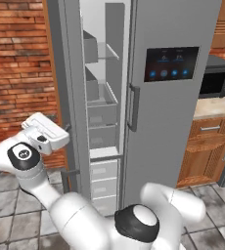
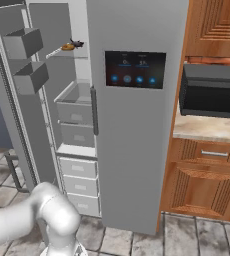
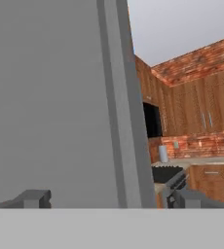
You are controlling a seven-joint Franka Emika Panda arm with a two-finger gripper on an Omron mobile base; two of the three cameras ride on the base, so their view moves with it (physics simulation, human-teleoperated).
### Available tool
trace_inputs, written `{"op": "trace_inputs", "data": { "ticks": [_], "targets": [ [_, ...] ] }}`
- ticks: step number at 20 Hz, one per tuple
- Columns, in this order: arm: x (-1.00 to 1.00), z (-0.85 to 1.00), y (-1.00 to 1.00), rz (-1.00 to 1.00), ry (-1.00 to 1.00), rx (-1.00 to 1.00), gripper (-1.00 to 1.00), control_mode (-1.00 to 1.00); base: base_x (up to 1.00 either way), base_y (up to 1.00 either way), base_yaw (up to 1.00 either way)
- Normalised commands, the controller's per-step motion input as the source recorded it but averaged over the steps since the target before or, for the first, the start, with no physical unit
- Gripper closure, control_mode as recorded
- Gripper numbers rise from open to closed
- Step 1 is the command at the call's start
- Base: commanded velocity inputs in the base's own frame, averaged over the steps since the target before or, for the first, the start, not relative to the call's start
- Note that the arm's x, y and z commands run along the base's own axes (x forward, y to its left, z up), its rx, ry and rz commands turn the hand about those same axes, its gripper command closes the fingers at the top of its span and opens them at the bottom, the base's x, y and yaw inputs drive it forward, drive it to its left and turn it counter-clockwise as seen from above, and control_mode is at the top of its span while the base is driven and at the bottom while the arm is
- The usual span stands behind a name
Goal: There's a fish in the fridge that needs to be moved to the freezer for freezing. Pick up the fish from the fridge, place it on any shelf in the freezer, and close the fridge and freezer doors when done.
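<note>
A: Fingers point(image 3: 36, 198) first. In the hand view the two dark tips sit at lower left and lower right, wide apart, nothing between them. Ahead of them, a flat grey panel with a vertical edge, likely the open freezer door point(image 3: 46, 97), close.

B: Where is the hand in the room?

A: Left base view, middle left: the white hand point(image 1: 45, 133) is beside the edge of the open door, about halfway up the unit. Past it the freezer point(image 1: 102, 112) stands open, grey bins above, white drawers below.

B: And the fish?

A: Right base view, upper left: a small orange and dark shape, the fish point(image 2: 72, 45), lies on a shelf in the open narrow half, above the bins. The wide door with the dark display panel point(image 2: 135, 69), the fridge point(image 2: 137, 150), is shut.

B: So what's left, by your reckoning?

A: Looks like only the open door needs closing.

B: Risks?

A: The hand is near the door's edge. A push too close to that edge could slide off it. A spread finger could catch the edge or a door bin point(image 2: 23, 42). A weak swing would leave the door ajar.
</note>
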Motion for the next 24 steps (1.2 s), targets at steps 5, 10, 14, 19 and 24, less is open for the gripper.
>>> {"op": "trace_inputs", "data": {
  "ticks": [5,10,14,19,24],
  "targets": [
    [0.28,-0.39,0.05,-0.05,0.02,0.00,-1.00,-1.00,0.00,0.00,0.00],
    [0.46,-0.42,0.00,-0.03,0.06,0.00,-1.00,-1.00,0.00,0.00,0.00],
    [0.48,-0.40,0.00,-0.01,0.08,0.00,-1.00,-1.00,0.00,0.00,0.00],
    [0.58,-0.38,0.00,-0.01,0.09,0.00,-1.00,-1.00,0.00,0.00,0.00],
    [0.39,-0.24,-0.10,-0.01,0.09,0.00,-1.00,-1.00,0.00,0.00,0.00]
  ]
}}
